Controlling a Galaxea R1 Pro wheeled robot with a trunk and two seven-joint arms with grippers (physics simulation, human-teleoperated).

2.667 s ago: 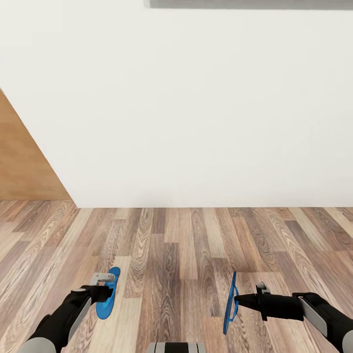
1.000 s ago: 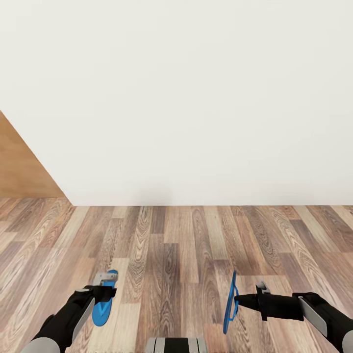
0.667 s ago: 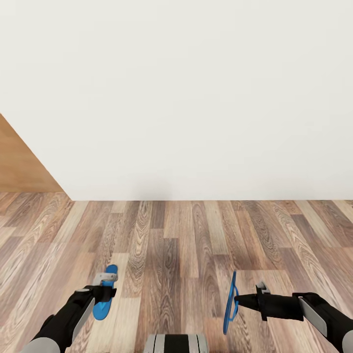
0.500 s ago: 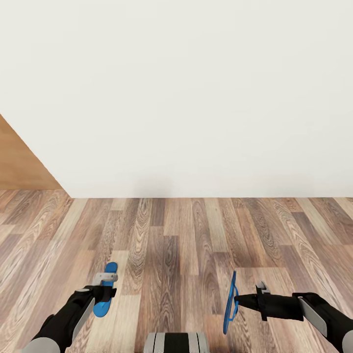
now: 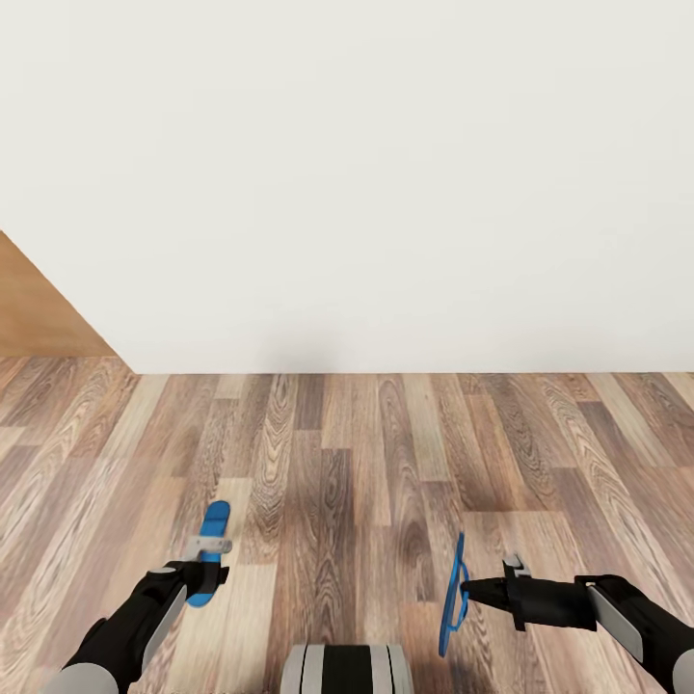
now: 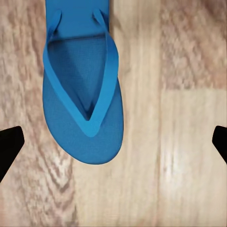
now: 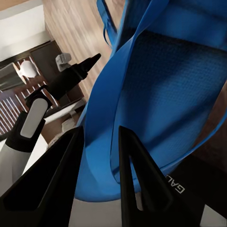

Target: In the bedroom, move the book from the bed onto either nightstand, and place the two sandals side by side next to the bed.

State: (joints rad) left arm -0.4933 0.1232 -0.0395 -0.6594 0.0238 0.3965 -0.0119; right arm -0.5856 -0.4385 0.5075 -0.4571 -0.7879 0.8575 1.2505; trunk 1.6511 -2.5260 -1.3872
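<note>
One blue sandal [image 5: 213,536] lies flat on the wood-plank floor [image 5: 366,463], strap side up [image 6: 82,94]. My left gripper [image 5: 214,561] hovers over its near end, open, with the black fingertips [image 6: 9,146] spread wide on either side and touching nothing. The other blue sandal [image 5: 451,598] hangs on edge above the floor, with my right gripper [image 5: 468,586] shut on it. In the right wrist view the two dark fingers [image 7: 135,175] pinch the sandal's strap [image 7: 156,85]. The book, the bed and the nightstand are out of view.
A plain white wall [image 5: 386,193] stands straight ahead and meets the floor a short way off. A light brown wooden panel [image 5: 34,313] slants in at the left. My base [image 5: 342,670] shows at the bottom edge.
The whole view has shifted, so the wall's foot sits higher in the picture. The floor sandal now lies farther ahead of my left gripper. The right gripper still holds its sandal.
</note>
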